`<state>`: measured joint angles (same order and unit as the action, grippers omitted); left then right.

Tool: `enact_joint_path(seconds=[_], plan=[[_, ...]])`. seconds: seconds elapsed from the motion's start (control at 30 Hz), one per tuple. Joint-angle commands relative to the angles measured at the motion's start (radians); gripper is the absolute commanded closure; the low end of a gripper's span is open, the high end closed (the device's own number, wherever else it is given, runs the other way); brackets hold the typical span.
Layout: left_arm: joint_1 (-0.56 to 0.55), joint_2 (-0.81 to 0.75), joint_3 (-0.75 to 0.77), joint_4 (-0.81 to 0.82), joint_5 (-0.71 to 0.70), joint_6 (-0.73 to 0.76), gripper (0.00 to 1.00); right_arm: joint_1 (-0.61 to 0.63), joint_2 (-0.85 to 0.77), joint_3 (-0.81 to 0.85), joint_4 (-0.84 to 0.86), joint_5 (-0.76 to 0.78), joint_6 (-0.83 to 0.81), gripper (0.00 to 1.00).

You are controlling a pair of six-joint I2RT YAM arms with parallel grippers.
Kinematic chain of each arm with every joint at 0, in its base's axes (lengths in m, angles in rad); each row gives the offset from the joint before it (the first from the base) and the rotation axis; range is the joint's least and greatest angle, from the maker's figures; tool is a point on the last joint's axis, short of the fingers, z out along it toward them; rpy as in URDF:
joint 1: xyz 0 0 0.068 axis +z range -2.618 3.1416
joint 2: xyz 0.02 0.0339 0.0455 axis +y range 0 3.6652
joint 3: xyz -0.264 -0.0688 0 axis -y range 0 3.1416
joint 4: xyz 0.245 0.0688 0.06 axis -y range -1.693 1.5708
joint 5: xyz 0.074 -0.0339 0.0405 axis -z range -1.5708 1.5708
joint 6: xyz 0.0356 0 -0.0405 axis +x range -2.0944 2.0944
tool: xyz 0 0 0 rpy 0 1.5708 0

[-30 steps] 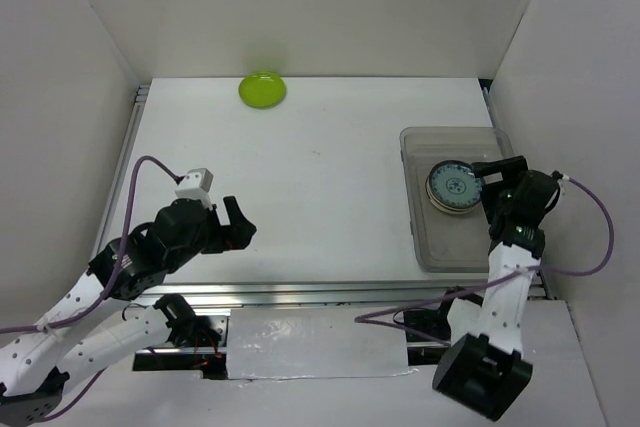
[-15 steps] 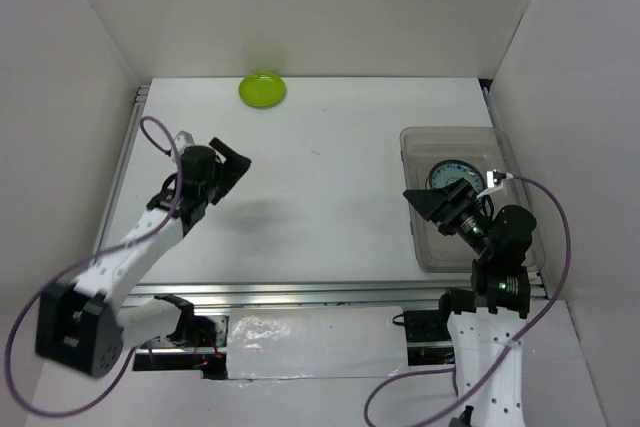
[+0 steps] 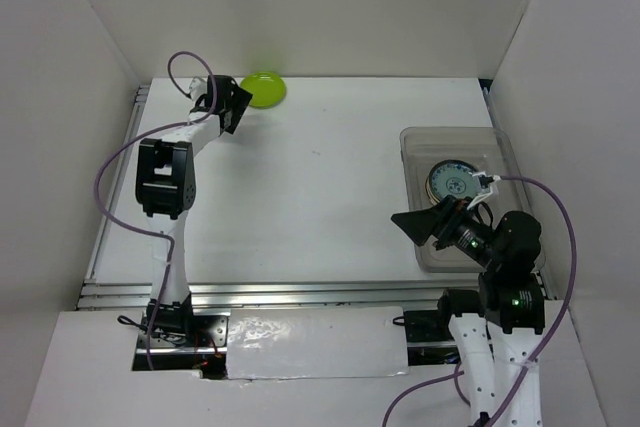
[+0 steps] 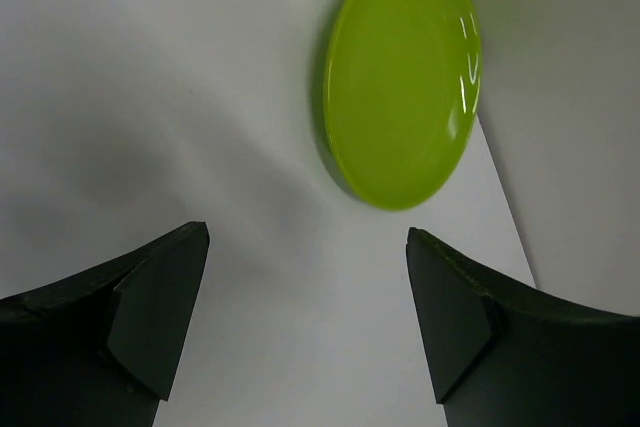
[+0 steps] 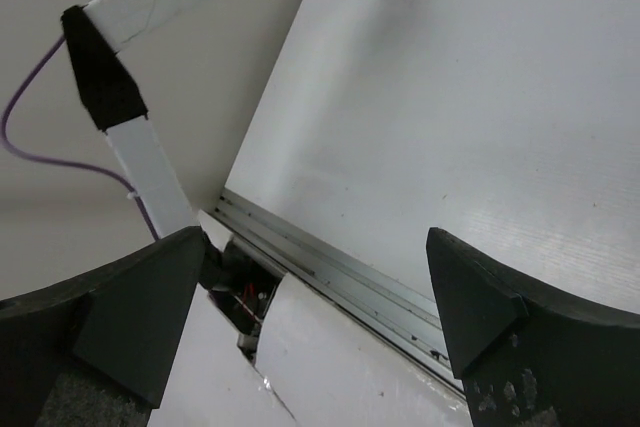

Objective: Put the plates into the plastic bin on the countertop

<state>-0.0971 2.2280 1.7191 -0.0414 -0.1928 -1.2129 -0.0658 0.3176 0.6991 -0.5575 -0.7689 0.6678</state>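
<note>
A lime green plate [image 3: 263, 89] lies at the far edge of the white countertop [image 3: 300, 187], against the back wall. It shows at the top of the left wrist view [image 4: 400, 77]. My left gripper [image 3: 230, 102] is open and empty, just left of the plate and close to it. The clear plastic bin [image 3: 425, 247] stands at the right with a blue-grey patterned plate [image 3: 455, 184] on top of a stack inside. My right gripper [image 3: 415, 224] is open and empty, raised beside the bin's left wall. The other plates are hidden.
White walls enclose the countertop on three sides. Metal rails [image 3: 290, 292] run along the near edge and also show in the right wrist view [image 5: 340, 272]. The left arm [image 3: 165, 177] stretches over the left side of the countertop.
My left gripper has travelled from the near left of the countertop up to the green plate. My right gripper has pulled out of the bin and now points left over the countertop.
</note>
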Motion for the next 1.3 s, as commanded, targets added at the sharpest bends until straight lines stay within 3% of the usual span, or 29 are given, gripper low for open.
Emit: enact_joint_path(seconds=[0.0, 0.1, 0.33, 0.53, 0.6, 0.7, 0.73, 0.8, 0.9, 0.93, 1.1, 1.27], plan=[[0.011, 0.137, 0.128, -0.058, 0.004, -0.007, 0.08, 0.03, 0.018, 0.091, -0.091, 0.028, -0.099, 0.0], [0.016, 0.241, 0.262, -0.065, 0.021, 0.01, 0.14, 0.095, 0.04, 0.126, -0.11, 0.033, -0.111, 0.0], [-0.001, 0.383, 0.41, -0.086, -0.005, -0.003, 0.24, 0.15, 0.048, 0.201, -0.177, 0.078, -0.151, 0.0], [-0.015, 0.45, 0.481, -0.149, -0.068, -0.063, 0.54, 0.208, 0.049, 0.243, -0.202, 0.177, -0.165, 0.0], [-0.013, 0.455, 0.481, -0.14, -0.071, -0.074, 0.59, 0.221, 0.046, 0.249, -0.202, 0.203, -0.171, 0.0], [-0.013, 0.446, 0.468, -0.147, -0.086, -0.082, 0.87, 0.238, 0.051, 0.234, -0.199, 0.25, -0.172, 0.0], [-0.015, 0.411, 0.449, -0.138, -0.094, -0.082, 0.99, 0.241, 0.054, 0.231, -0.196, 0.267, -0.171, 0.0], [-0.021, 0.351, 0.348, -0.114, -0.128, -0.085, 1.0, 0.241, 0.061, 0.231, -0.183, 0.257, -0.166, 0.0], [-0.03, 0.163, 0.154, -0.071, -0.148, -0.064, 1.0, 0.238, 0.069, 0.238, -0.174, 0.243, -0.157, 0.0], [-0.035, 0.036, 0.048, -0.057, -0.14, -0.021, 1.0, 0.236, 0.071, 0.241, -0.168, 0.25, -0.154, 0.0], [-0.095, -0.391, -0.252, -0.115, 0.041, 0.183, 1.0, 0.235, 0.142, 0.231, -0.069, 0.244, -0.08, 0.0], [-0.208, -0.681, -0.519, -0.198, 0.177, 0.257, 1.0, 0.303, 0.329, 0.201, 0.16, 0.308, 0.003, 0.0]])
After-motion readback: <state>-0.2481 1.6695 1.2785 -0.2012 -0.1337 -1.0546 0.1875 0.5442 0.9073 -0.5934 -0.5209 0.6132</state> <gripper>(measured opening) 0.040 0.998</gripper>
